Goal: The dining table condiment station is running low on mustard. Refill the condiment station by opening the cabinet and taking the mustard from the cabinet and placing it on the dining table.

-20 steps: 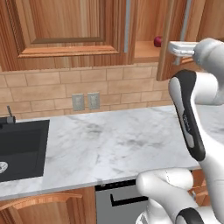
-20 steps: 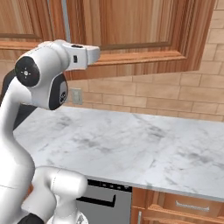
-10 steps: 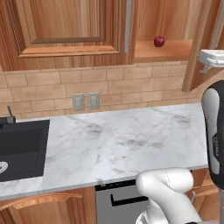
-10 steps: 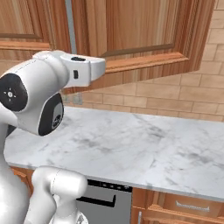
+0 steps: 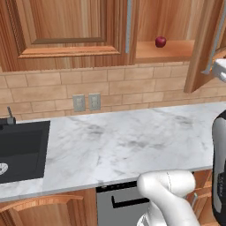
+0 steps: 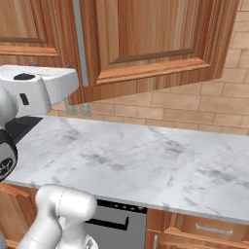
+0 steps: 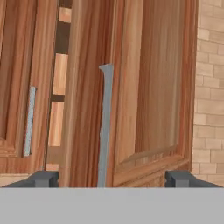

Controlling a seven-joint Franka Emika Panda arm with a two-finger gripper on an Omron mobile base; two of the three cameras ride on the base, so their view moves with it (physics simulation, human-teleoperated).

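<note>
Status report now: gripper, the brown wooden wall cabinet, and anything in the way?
Gripper open, holding nothing. Reddish-brown wooden wall cabinet door swung open, slim silver bar handle ahead of the fingertips. Small dark red round fruit on the shelf; no mustard seen.

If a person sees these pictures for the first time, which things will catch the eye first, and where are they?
The open cabinet at the upper right of the left base view draws the eye, with one small dark red fruit alone on its shelf. In the hand view, the swung-out cabinet door with its slim silver handle stands right before the open tool. Below lies the marble counter, with a black sink at its left.
</note>
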